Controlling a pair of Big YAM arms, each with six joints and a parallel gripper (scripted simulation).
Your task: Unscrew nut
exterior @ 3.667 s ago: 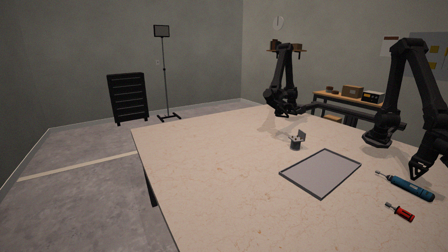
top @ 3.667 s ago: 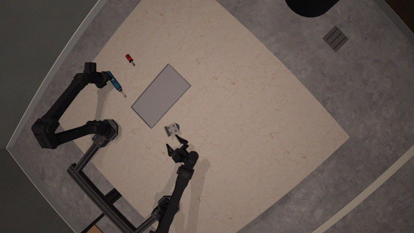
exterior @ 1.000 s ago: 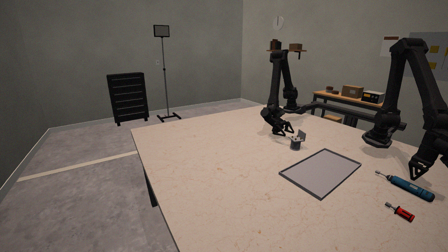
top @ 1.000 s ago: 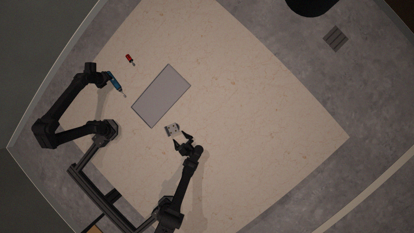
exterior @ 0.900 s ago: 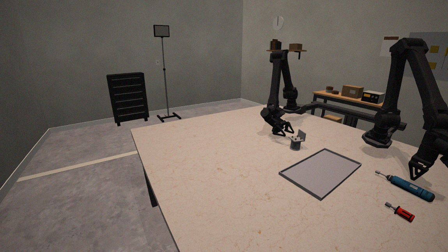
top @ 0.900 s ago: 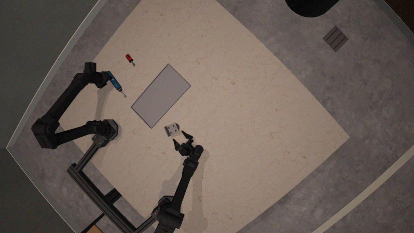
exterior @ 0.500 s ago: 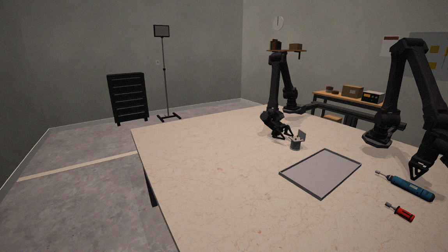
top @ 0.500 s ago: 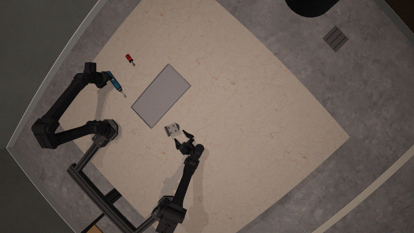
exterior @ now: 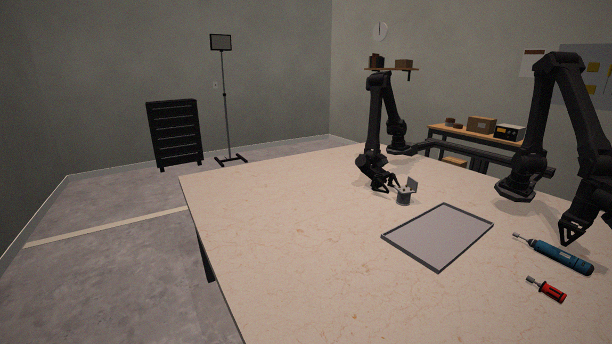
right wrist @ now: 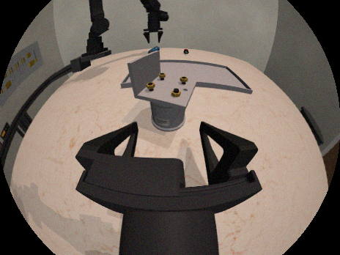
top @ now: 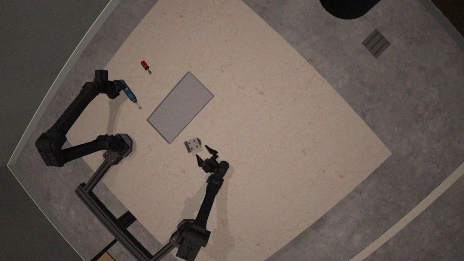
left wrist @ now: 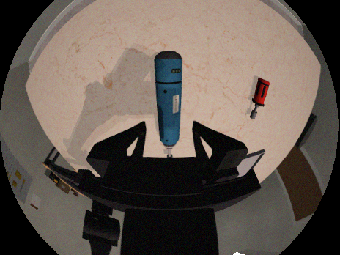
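Observation:
The joint module [right wrist: 166, 116] [exterior: 403, 199] stands upright. The bracket [right wrist: 144, 73] [exterior: 412, 184] sits on top, with four nuts on studs. In the right wrist view the near-right nut [right wrist: 176, 94] sits low, its stud showing above; the far-left nut [right wrist: 162, 75], far-right nut [right wrist: 184, 79] and near-left nut [right wrist: 150, 86] sit higher, with dark stud beneath. My right gripper [right wrist: 168, 125] [top: 201, 150] is open and empty, close beside the module. The electric nut driver [left wrist: 168, 99] [top: 129, 92] [exterior: 556, 255] lies on the table. My left gripper [left wrist: 168, 124] [exterior: 567, 242] is open above its barrel.
A shallow grey tray [top: 158, 132] [exterior: 409, 254] [right wrist: 223, 88] lies between the module and the driver. A short red hand nut driver [top: 144, 64] [exterior: 552, 292] [left wrist: 261, 91] lies beyond the electric driver. The arms' dark mounting frame [top: 110, 226] runs along the table's edge.

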